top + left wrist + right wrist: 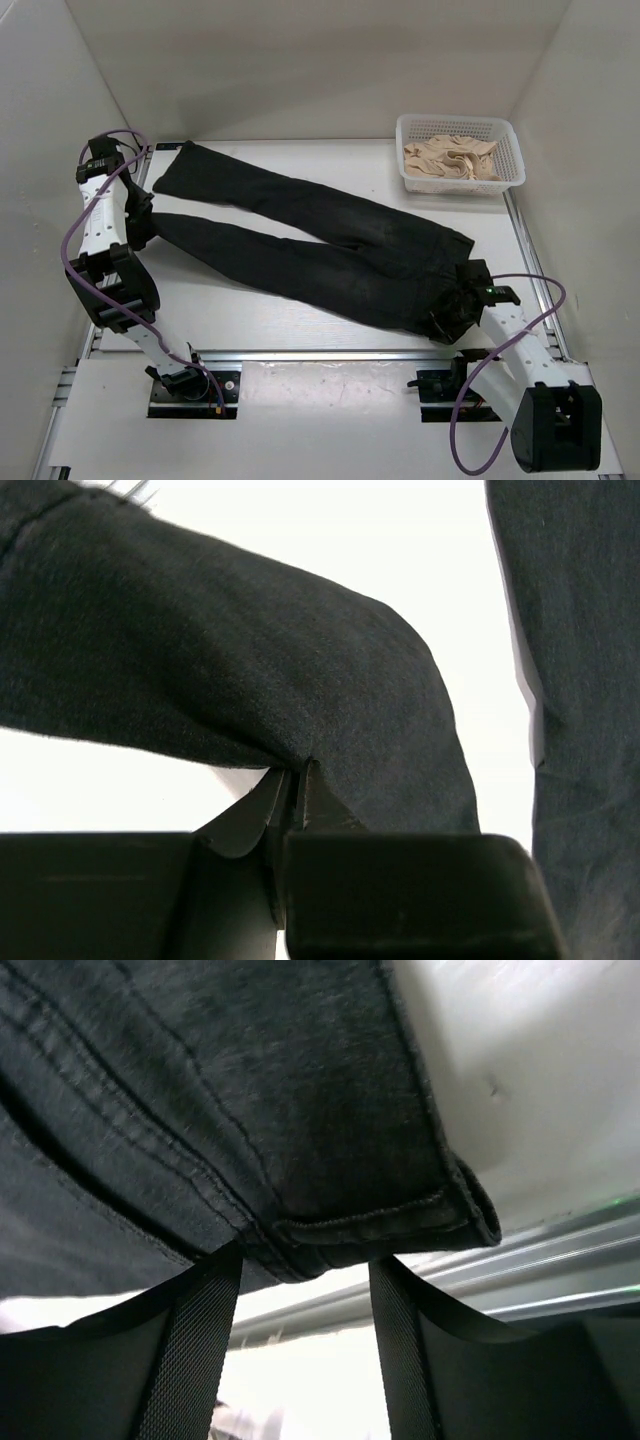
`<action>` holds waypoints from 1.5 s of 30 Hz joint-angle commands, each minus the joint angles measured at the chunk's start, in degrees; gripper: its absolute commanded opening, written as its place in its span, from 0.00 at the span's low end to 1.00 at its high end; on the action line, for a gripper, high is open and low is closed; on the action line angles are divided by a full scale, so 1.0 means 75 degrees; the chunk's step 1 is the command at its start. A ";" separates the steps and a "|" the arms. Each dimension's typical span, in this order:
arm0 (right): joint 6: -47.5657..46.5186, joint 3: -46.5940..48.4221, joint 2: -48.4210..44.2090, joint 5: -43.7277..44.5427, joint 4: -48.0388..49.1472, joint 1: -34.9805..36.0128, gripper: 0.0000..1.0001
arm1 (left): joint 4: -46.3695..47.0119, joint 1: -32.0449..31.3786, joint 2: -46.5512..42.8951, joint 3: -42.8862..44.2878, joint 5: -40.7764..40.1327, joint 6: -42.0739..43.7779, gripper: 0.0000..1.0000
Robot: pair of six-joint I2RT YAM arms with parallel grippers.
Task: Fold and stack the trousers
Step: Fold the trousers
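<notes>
Top external: I see the trousers point(320, 250) spread diagonally on the tabletop point(255, 318).
Left gripper point(297, 775): pinched tight on the nearer leg.
Right gripper point(305, 1260): half open, waistband edge at its tips.

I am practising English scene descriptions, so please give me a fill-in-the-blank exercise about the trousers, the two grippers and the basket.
1. The trousers are ____ in colour.
2. The jaws of the left gripper are ____ on a fold of one trouser leg.
3. The white basket holds a crumpled ____ cloth.
4. The right gripper, jaws open, is at the ____ end of the trousers.

Missing words: black; shut; beige; waist.
</notes>
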 commanded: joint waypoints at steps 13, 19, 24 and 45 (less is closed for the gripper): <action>-0.0253 0.1171 -0.0767 0.2238 0.0034 0.0031 0.00 | -0.0461 -0.0019 -0.0236 0.1088 0.0386 0.0254 0.10; -0.0861 0.3254 -0.1050 0.2928 -0.1280 0.0031 0.00 | -0.0673 -0.0019 -0.0715 0.1265 0.0315 0.0184 0.10; -0.1495 0.4008 -0.0863 0.3362 -0.1915 0.0031 0.00 | -0.0545 -0.0019 -0.1349 0.0972 0.0069 0.0276 0.10; -0.2116 0.6387 0.3402 0.4980 -0.0555 -0.0191 0.00 | -0.1107 -0.1285 0.5024 0.7370 -0.0353 0.1192 0.10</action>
